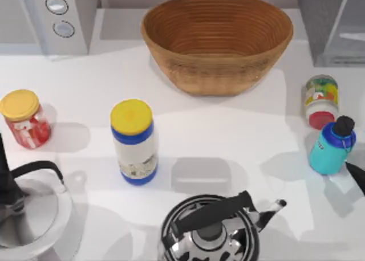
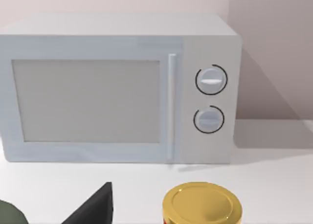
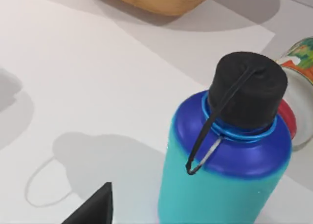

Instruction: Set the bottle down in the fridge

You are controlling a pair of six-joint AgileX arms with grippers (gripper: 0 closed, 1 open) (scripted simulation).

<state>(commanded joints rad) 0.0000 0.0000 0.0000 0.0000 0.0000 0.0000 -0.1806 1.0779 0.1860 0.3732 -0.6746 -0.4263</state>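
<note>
The bottle [image 1: 332, 146], teal with a blue shoulder and a black cap, stands near the table's right edge, just in front of a colourful red-capped jar [image 1: 320, 100]. It looms close in the right wrist view as the bottle [image 3: 222, 175], with a thin black strap running from its cap. A dark part of my right gripper [image 1: 357, 177] shows at the right edge, close beside the bottle's lower front. The fridge [image 1: 328, 24], dark grey and speckled with a pale slanted panel, fills the back right corner. My left arm [image 1: 5, 184] stays parked at the front left.
A woven basket [image 1: 217, 41] sits at the back centre and a light grey microwave [image 1: 54, 19] at the back left. A yellow-lidded white-and-blue container [image 1: 134, 141] stands mid-table, a yellow-lidded red jar [image 1: 24, 118] at left, and a black-and-chrome kettle [image 1: 214, 229] at the front.
</note>
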